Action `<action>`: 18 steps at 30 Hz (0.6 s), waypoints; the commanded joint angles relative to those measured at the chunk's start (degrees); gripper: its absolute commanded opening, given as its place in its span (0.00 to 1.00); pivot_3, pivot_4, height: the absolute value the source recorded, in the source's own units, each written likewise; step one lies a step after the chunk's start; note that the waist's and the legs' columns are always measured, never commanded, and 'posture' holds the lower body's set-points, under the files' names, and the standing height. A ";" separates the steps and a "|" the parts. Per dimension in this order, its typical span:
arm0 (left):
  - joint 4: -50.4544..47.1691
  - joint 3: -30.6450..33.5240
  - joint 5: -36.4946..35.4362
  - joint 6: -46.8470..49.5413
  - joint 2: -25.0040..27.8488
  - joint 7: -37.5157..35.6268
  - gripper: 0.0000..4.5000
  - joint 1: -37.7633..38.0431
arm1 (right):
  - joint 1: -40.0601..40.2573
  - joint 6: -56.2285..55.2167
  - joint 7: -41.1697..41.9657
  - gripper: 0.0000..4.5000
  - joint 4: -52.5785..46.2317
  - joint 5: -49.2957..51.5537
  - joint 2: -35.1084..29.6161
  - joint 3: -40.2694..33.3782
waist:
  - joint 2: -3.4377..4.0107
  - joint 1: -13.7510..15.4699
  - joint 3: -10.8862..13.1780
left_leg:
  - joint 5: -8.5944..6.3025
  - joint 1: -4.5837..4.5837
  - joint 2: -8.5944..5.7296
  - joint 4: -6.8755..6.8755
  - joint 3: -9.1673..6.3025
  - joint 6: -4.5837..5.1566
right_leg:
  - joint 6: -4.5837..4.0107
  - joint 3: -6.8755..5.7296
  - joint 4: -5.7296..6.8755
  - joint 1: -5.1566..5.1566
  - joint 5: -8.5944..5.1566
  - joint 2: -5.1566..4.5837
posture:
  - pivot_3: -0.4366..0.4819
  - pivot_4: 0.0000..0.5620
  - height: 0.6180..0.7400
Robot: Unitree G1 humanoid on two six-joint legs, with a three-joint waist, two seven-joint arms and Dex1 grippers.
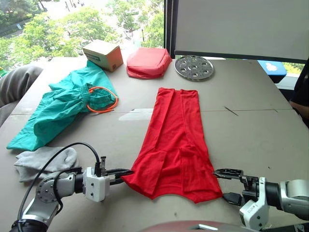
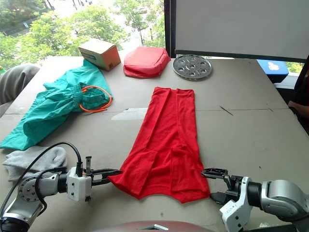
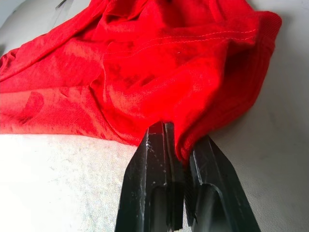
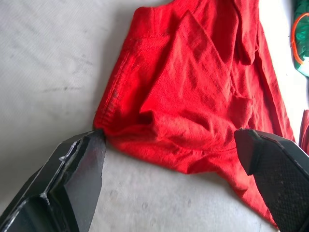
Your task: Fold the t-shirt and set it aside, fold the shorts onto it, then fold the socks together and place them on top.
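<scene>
The t-shirt (image 1: 174, 140) is bright red, folded into a long strip down the middle of the table. My left gripper (image 1: 123, 175) is at its near left corner, shut on the hem, and the left wrist view shows red cloth pinched between the fingers (image 3: 159, 164). By the near right corner my right gripper (image 1: 228, 184) is open, its fingertips either side of that corner (image 4: 116, 121) without holding it. The teal shorts (image 1: 63, 106) with an orange drawstring (image 1: 102, 99) lie spread at the far left. The grey socks (image 1: 43, 162) sit bunched at the near left, beside my left arm.
At the far edge stand a cardboard box (image 1: 103, 54), a puffy red pouch (image 1: 148, 63) and a round perforated metal plate (image 1: 194, 67). A person's grey sleeve (image 1: 17, 82) rests at the left edge, and another person (image 1: 301, 92) is at the right edge.
</scene>
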 commanded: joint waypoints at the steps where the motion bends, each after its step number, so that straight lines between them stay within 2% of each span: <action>1: -0.18 0.03 -0.14 -0.14 -0.01 1.12 0.01 0.12 | -1.09 0.42 -0.87 1.00 -1.58 0.99 0.42 0.76 | 0.05 0.04 0.03 | -0.01 0.00 0.00 0.00 0.05 -0.02 | 0.00 0.02 0.00 -0.01 0.00 -0.01 | 0.48 0.27 0.99; 8: -0.47 -0.19 0.14 0.14 0.05 1.99 0.01 -0.03 | -2.47 2.30 -0.06 1.00 -1.28 0.26 0.73 3.21 | 0.08 0.17 0.04 | -0.03 -0.01 -0.05 0.00 0.13 -0.03 | 0.00 0.06 -0.01 -0.03 0.00 -0.07 | 0.48 0.27 0.99; 11: -0.69 -0.06 0.17 0.28 0.07 2.19 0.00 0.04 | -2.32 3.88 0.83 0.82 -1.45 0.59 0.71 4.40 | 0.08 0.14 0.03 | -0.03 0.01 -0.04 0.00 0.14 -0.04 | 0.00 0.06 -0.01 -0.03 0.00 -0.06 | 0.48 0.27 0.99; 18: -0.79 0.00 -0.05 1.02 0.22 2.39 0.00 -0.01 | -1.69 5.84 2.12 0.21 -2.09 2.77 -1.22 4.48 | 0.13 0.18 0.05 | -0.14 0.01 -0.02 0.02 0.23 -0.23 | 0.00 0.06 -0.02 -0.05 0.00 -0.12 | 0.48 0.27 0.99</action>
